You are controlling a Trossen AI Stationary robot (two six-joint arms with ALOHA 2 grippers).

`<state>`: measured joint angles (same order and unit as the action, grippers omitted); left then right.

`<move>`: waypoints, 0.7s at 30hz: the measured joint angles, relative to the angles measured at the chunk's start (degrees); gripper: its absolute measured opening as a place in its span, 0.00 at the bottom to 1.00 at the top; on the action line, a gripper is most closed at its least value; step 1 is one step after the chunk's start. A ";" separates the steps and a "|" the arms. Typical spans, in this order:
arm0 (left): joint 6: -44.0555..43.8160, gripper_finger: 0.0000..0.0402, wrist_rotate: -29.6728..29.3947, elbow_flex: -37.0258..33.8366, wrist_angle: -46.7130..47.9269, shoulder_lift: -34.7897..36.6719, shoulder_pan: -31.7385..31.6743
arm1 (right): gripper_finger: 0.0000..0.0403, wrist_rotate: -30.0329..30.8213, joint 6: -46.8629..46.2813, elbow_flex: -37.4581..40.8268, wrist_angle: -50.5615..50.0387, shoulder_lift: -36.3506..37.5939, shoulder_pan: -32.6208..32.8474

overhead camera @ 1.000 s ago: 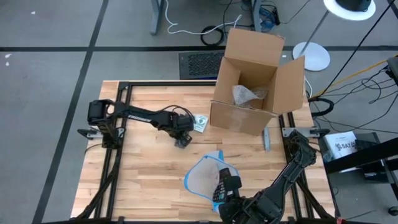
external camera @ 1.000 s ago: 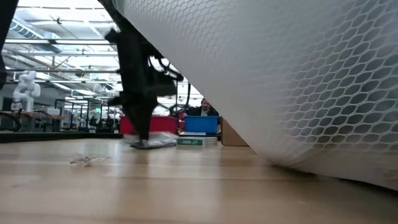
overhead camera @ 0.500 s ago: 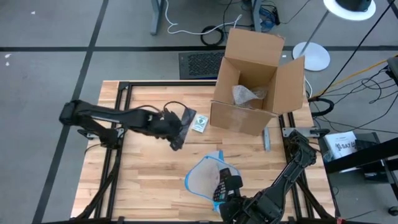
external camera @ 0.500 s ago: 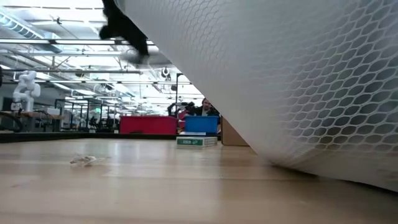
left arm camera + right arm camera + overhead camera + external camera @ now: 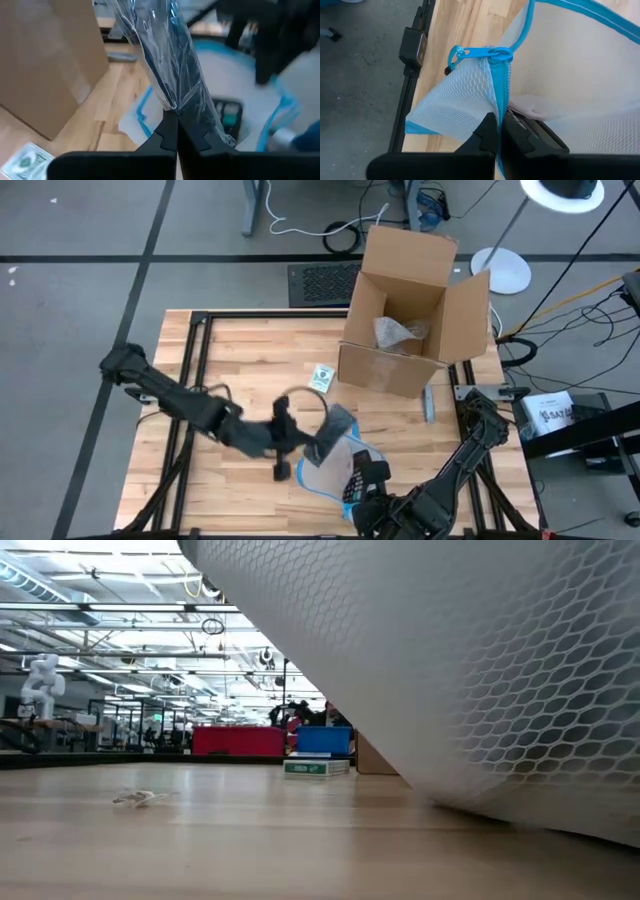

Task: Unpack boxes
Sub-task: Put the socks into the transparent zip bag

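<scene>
Box (image 5: 410, 315) static; left hand (image 5: 325, 442) w/ clear plastic bag now over pouch (image 5: 320, 470)

High view: straight down over the whole table (image 5: 240, 360). Low view: level at tabletop height, pressed against the mesh pouch (image 5: 450, 670). 2 wrist views: close, looking past own fingers. All 4 share that pouch.

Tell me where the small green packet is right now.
In the high view the green packet lies flat on the table, just left of the box and apart from it. In the low view it sits far back.
</scene>
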<state>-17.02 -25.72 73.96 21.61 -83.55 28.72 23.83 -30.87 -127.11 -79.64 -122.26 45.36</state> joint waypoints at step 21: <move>9.87 0.11 1.67 -0.03 -7.30 -12.56 2.44 | 0.00 0.13 -4.48 0.00 -4.51 0.00 0.11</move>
<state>-7.14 -24.05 73.93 14.31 -96.12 31.16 23.97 -35.35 -127.11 -84.15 -122.26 45.47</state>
